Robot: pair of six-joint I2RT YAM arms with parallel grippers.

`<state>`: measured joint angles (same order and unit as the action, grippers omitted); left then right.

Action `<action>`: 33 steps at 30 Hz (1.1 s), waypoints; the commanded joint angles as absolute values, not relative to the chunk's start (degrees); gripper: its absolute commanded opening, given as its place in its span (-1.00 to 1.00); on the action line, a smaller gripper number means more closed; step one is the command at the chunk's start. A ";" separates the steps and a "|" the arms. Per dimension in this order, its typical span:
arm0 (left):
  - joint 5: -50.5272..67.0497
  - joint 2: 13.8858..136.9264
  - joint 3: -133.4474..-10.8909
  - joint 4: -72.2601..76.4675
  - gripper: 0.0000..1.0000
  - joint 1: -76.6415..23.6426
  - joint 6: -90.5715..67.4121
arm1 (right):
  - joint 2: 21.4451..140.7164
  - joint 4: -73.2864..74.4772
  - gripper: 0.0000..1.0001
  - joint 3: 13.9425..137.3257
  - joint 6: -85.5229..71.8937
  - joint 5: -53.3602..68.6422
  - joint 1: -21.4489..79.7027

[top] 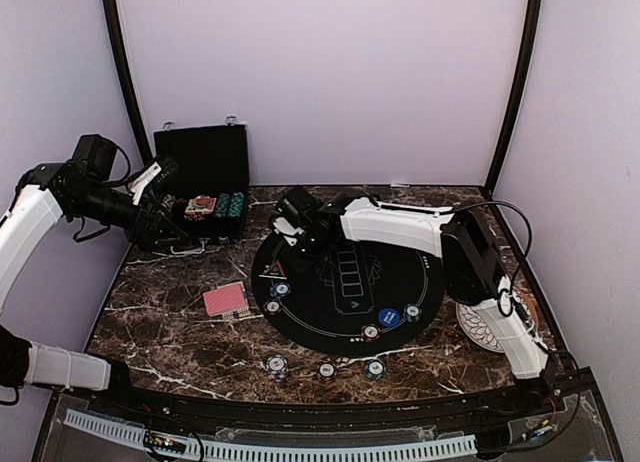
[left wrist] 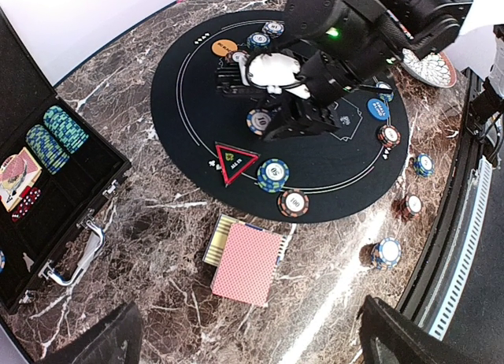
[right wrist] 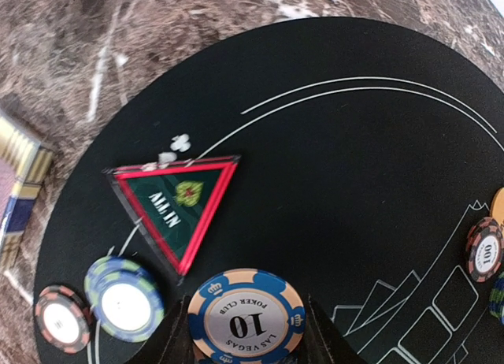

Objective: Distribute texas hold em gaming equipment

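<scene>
A: Widest first: marble tabletop [top: 170, 332], round black mat [top: 320, 317] in the middle, and the right arm [top: 400, 225] stretched across to the mat's left side.
B: And it's loaded! The right jaws are partway closed on a blue ten chip [right wrist: 246, 318], pinched by its rim, face toward the wrist camera.
A: Left arm [top: 40, 217]?
B: Well apart, up by the open black case [top: 205, 157], left jaws spread wide with nothing in them. The right arm is the nearer one here.
A: What's in the case?
B: Teal chip stacks [left wrist: 55, 135] in one compartment, loose cards [left wrist: 17, 171] next door. The white plate [top: 480, 330] at the right edge is partly hidden by the arm.
A: Where does the chip go down?
B: My read is straight below, onto the mat. It's round, so there's no axis to line up. The card deck [left wrist: 248, 261] lies off the mat on the tabletop. The triangle marker [right wrist: 177, 206] sits just beyond the jaws to the left in the wrist view, with a blue chip stack [right wrist: 124, 297] just beside its lower tip and a red chip [right wrist: 63, 323] next to that.
A: Tight spot.
B: It should land clear of that stack, I'd say.
</scene>
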<state>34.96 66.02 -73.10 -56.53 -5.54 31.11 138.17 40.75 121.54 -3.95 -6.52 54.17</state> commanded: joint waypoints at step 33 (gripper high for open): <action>35.90 65.00 -74.31 -58.38 0.98 -5.87 31.13 | 138.88 41.58 0.22 126.90 -9.57 -2.86 51.67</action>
<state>34.94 66.02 -73.10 -56.71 -5.54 31.22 144.90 40.95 126.87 -8.01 -3.33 52.05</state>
